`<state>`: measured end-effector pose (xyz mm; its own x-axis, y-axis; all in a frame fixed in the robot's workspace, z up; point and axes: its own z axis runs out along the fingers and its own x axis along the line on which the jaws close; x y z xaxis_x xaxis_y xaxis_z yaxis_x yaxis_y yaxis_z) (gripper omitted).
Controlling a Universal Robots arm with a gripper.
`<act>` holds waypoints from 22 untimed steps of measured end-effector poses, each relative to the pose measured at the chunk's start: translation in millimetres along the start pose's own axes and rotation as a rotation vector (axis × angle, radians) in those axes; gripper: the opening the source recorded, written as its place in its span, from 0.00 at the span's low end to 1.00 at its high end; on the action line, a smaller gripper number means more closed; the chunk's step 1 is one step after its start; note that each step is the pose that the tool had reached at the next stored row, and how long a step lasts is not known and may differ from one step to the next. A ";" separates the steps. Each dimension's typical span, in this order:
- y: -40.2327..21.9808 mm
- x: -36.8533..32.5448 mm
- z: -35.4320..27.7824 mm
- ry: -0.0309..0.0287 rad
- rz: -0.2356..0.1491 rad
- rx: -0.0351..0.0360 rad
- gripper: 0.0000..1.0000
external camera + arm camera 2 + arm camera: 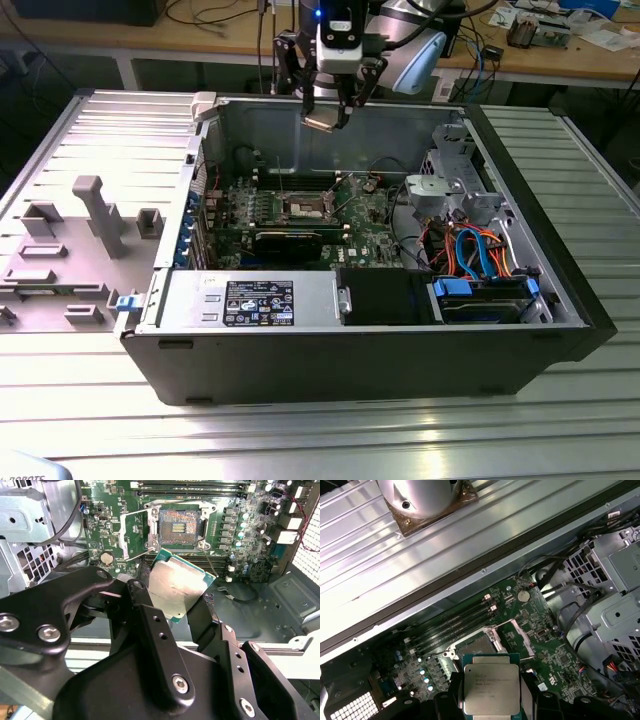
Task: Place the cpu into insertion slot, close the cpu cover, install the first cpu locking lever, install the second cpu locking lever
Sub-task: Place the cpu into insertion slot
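Note:
My gripper (327, 118) is shut on the cpu (322, 121), a flat silver-topped square chip with a green edge. It hangs tilted above the open computer case, near its back wall. In both wrist views the black fingers (146, 611) clamp the cpu (172, 590) (491, 690) by two opposite edges. Below lies the insertion slot (180, 527) (305, 208) on the green motherboard, bare, with its dark contact field showing. The cpu cover (123, 537) (522, 639) is swung open beside the slot. A thin metal lever (211, 562) sticks out next to the slot.
Inside the case sit a black card (290, 243), a grey power supply (245, 298) and a drive cage (455, 185) with orange and blue cables (480, 250). A grey fixture plate with blocks (90, 215) lies at the exterior view's left, on the slatted metal table (320, 430).

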<state>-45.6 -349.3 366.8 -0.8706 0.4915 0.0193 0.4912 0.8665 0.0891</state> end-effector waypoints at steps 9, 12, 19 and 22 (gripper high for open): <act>-0.2 0.0 1.6 -0.0101 0.113 -0.0022 0.54; -0.2 0.0 1.6 -0.0102 0.113 -0.0022 0.54; -0.2 0.0 1.8 -0.0124 0.139 -0.0030 0.54; -0.2 -0.1 2.3 -0.0178 0.199 -0.0038 0.54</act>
<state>-45.6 -349.3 364.5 -0.7561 0.6542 0.0193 0.6530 0.7521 0.0891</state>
